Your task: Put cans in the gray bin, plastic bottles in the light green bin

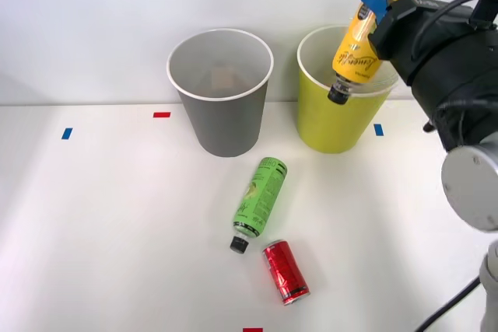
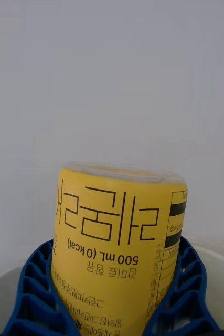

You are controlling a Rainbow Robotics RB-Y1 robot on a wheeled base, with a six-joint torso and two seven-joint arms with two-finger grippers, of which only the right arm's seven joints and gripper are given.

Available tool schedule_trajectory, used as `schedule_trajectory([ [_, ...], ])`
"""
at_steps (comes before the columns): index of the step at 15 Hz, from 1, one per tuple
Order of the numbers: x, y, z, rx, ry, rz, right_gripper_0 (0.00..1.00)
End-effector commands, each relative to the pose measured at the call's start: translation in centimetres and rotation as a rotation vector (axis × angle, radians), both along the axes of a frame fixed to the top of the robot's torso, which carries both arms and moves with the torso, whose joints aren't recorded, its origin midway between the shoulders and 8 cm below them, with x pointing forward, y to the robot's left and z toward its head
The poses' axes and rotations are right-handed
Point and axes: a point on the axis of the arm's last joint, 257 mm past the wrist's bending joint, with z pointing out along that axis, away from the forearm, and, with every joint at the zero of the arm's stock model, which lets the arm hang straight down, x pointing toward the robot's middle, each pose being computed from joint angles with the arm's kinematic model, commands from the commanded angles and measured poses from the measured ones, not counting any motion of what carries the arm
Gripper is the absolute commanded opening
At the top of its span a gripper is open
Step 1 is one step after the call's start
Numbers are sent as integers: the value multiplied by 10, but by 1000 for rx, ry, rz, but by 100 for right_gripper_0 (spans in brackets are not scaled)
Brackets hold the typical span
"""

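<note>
My right gripper (image 1: pixel 375 3) is shut on the yellow-label plastic bottle (image 1: pixel 372 22), which hangs cap-down, its black cap just over the open mouth of the light green bin (image 1: pixel 331 118). In the right wrist view the bottle (image 2: pixel 119 236) sits between my blue ribbed fingers (image 2: pixel 35 294), with the bin's white rim (image 2: pixel 219 260) below. The gray bin (image 1: pixel 222 118) stands to the left of the light green one. On the table in front lie the green-label bottle (image 1: pixel 261 196), cap toward me, and the red can (image 1: pixel 285 271) on its side beside that cap.
Small tape marks lie on the white table: blue (image 1: pixel 67 134), red (image 1: pixel 162 114), blue (image 1: pixel 378 129) and red (image 1: pixel 252 330) at the front edge. A white wall stands behind the bins.
</note>
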Motion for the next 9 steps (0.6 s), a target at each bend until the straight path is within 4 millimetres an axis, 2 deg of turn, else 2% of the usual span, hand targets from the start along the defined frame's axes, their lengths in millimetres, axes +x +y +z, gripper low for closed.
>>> schedule_trajectory([
  [1, 37, -19, 21, -8, -66, -48, 0],
  [5, 76, -24, 29, -3, -91, -76, 0],
  [9, 110, -28, 16, -27, -100, -103, 0],
])
